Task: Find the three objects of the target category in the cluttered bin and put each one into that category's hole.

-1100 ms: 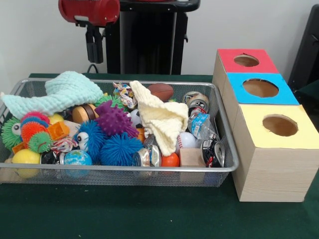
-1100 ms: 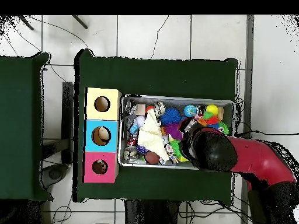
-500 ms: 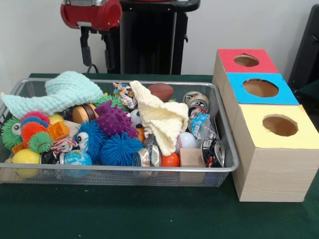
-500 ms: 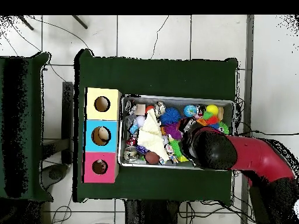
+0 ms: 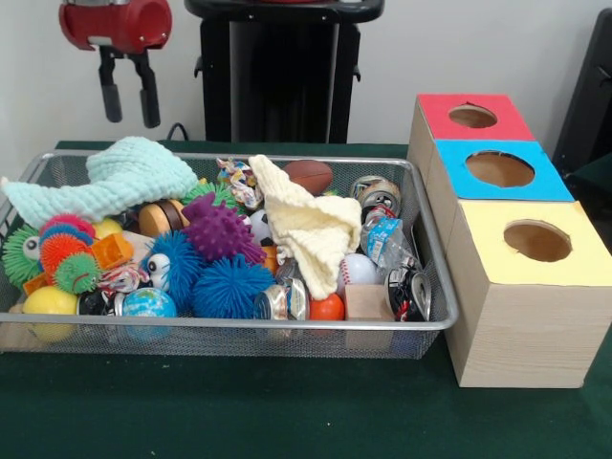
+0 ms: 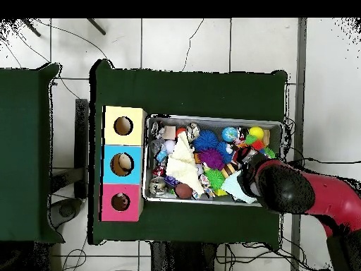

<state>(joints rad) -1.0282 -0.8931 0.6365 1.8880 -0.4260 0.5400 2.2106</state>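
Nearest the camera, along the front rim of the wire mesh bin (image 5: 239, 325), lie a yellow ball (image 5: 50, 302), a small globe ball (image 5: 149, 304), a crushed can (image 5: 284, 301), an orange ball (image 5: 327, 307) and a plain wooden block (image 5: 367, 301). Behind these: two blue spiky rubber balls (image 5: 229, 285), a purple spiky ball (image 5: 214, 228), a white baseball (image 5: 359, 269), crinkly foil wrappers. A cream knitted cloth (image 5: 308, 228), soft and draped, runs lengthwise from the bin's middle toward its back rim. A mint knitted cloth (image 5: 107, 182) is heaped on the bin's back left corner in the front view, long axis along the rim. A brown toy football (image 5: 309, 175) sits at the back.

Beside the bin on the green table (image 5: 287, 411) stand three wooden boxes with round holes: yellow box (image 5: 535, 239) nearest, blue box (image 5: 501, 169), red box (image 5: 472, 116) farthest.

Target category cannot be told; the smooth balls are a likely guess.

Farthest, the gripper (image 5: 130, 98) hangs above the back left corner, clear of everything. Fingers parted, pointing down, holding nothing. The mint cloth lies directly below them, so a straight descent would meet cloth first; everything else lies rightward and nearer the camera.
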